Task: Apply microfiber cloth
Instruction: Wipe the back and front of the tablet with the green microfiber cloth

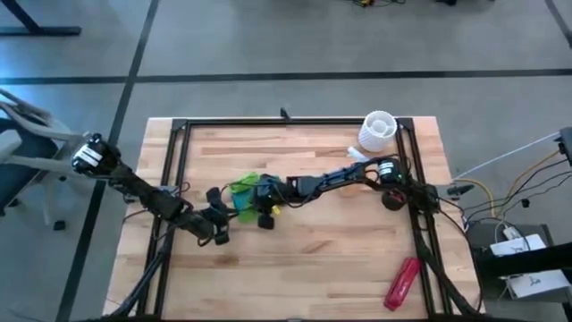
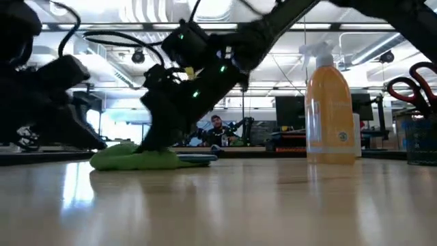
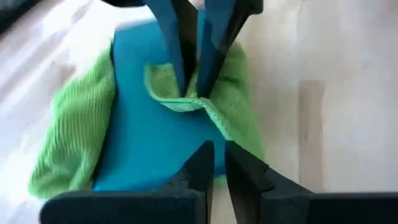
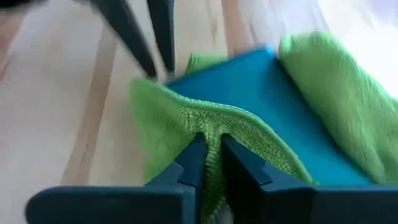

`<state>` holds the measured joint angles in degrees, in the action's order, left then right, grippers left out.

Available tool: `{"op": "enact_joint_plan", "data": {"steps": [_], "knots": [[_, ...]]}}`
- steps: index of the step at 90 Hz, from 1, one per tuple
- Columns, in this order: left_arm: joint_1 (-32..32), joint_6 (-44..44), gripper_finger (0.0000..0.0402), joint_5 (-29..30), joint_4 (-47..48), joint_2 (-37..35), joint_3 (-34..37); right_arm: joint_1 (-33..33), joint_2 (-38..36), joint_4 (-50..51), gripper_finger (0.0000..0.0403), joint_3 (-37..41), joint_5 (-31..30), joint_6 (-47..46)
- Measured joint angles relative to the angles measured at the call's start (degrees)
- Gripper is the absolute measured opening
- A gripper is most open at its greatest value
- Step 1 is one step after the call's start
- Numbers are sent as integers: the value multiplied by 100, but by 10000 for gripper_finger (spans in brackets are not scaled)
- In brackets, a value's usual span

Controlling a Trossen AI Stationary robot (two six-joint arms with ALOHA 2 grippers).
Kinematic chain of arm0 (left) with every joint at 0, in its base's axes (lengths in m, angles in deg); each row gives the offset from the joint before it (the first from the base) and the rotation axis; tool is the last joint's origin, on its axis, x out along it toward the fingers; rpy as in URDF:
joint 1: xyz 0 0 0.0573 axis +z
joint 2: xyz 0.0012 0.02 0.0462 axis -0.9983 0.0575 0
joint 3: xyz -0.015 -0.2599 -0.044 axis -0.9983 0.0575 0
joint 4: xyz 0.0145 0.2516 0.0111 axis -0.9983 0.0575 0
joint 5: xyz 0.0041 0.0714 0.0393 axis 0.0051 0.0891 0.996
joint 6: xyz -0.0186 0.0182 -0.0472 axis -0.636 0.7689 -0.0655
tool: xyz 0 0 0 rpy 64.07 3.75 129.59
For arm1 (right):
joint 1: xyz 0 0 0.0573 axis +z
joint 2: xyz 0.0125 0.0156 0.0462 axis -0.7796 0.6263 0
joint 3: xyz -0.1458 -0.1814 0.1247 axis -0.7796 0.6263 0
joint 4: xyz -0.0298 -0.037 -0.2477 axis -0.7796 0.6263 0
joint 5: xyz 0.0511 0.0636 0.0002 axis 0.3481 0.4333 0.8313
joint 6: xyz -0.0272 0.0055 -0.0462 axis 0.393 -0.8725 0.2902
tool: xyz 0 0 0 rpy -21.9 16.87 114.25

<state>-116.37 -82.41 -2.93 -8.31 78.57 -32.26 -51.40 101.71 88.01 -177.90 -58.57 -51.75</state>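
Two grippers, right gripper pinching ribbed green microfiber cloth, left gripper narrow, empty.

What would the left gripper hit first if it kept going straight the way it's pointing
Most likely the microfiber cloth draped on the blue device, where the right gripper pinches a fold. The left gripper points straight at that spot, nearly shut and empty. Depth is hard to judge.

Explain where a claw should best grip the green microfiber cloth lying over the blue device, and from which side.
Grip the raised fold of the microfiber cloth along its hemmed edge, coming from above. That ridge stands up off the flat blue device, so fingers can close on fabric alone; the right claw already pinches it.
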Motion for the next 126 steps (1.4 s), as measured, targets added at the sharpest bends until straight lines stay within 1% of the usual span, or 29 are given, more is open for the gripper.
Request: {"op": "enact_joint_plan", "data": {"steps": [10, 15, 20, 31, 34, 37, 44, 49, 58, 63, 71, 81, 87, 97, 104, 110, 119, 126], "knots": [[337, 419, 22, 144, -141, 22, -102, 91, -239, 1001, 3, 0, -504, -180], [624, 525, 22, 73, -327, 119, -155, 108, -310, 1406, 3, 2, -710, -355], [968, 628, 21, -69, -503, 179, -159, 109, -339, 1737, 3, 8, -764, -502], [1807, 964, 21, -699, -1171, 562, -207, 208, -401, 2502, 1, 35, -759, -796], [2020, 1067, 21, -882, -1422, 683, -205, 254, -398, 2608, 1, 25, -872, -842], [2220, 1150, 21, -1113, -1651, 833, -230, 301, -413, 2742, 0, 20, -858, -878], [2555, 1201, 21, -1406, -1671, 1059, -282, 430, -434, 3085, 0, 24, -902, -761], [2687, 1208, 21, -1480, -1655, 1254, -351, 560, -436, 3282, 0, 22, -1117, -621], [2710, 1193, 21, -1570, -1688, 1463, -402, 828, -431, 3551, 0, 23, -1641, -369], [2710, 1147, 21, -1748, -1703, 1631, -443, 960, -472, 3637, 2, 26, -1938, -231], [2705, 998, 21, -2012, -1751, 1807, -450, 1144, -547, 3687, 3, 43, -2261, -18], [2676, 858, 21, -2032, -1863, 2041, -486, 1332, -792, 3681, 4, 48, -2613, 322], [2656, 830, 21, -2033, -1955, 2192, -480, 1417, -945, 3640, 4, 37, -2754, 556], [2607, 852, 21, -2055, -2249, 2299, -475, 1474, -1074, 3630, 5, 39, -2814, 1037], [2579, 923, 21, -2117, -2476, 2339, -475, 1468, -1107, 3548, 5, 71, -3132, 1391], [2575, 948, 21, -2314, -2571, 2339, -473, 1427, -1063, 3293, 5, 110, -3284, 1756], [2553, 952, 21, -2585, -2614, 2317, -470, 1364, -869, 3104, 5, 166, -3249, 2051], [2512, 923, 21, -2593, -2629, 2341, -470, 1338, -737, 2996, 6, 175, -3131, 2126]]}}
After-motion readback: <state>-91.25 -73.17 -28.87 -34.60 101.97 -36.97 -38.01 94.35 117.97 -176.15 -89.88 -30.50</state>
